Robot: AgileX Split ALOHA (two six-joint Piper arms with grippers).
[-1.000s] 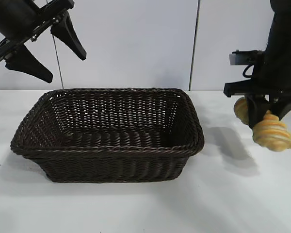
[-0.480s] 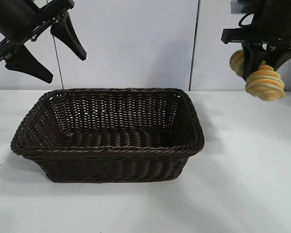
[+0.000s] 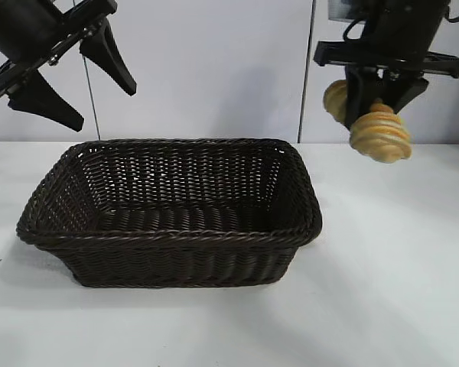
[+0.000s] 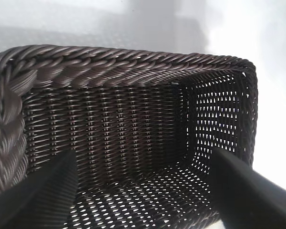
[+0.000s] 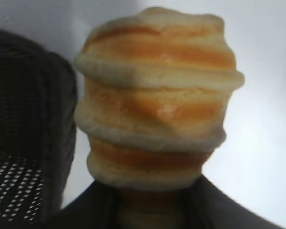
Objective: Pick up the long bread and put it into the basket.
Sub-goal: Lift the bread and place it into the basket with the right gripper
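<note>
White table top (image 3: 382,306) fills the front of my screen, with a pale wall behind it.

Nearest to me sits the basket (image 3: 168,260), big, dark brown and woven, a bit toward nine o'clock from the middle of the table. I see nothing inside it. It sits flat with its wide mouth up, so I think it is easy to drop things in from above.

Farther back, up at about one o'clock, my right gripper (image 3: 375,95) hangs high in the air and points down. Its fingers are partly closed around the middle of the long bread (image 3: 380,134). One round end sticks out toward me and the other end pokes out behind. I hold it in the middle so it does not tip. The bread is over bare table, just past the basket's three o'clock rim, and higher than the rim so it will not bump it.

Up at eleven o'clock, my left gripper (image 3: 69,80) waits above the basket's far corner. Its fingers are spread wide and hold nothing. It looks down into the basket.
</note>
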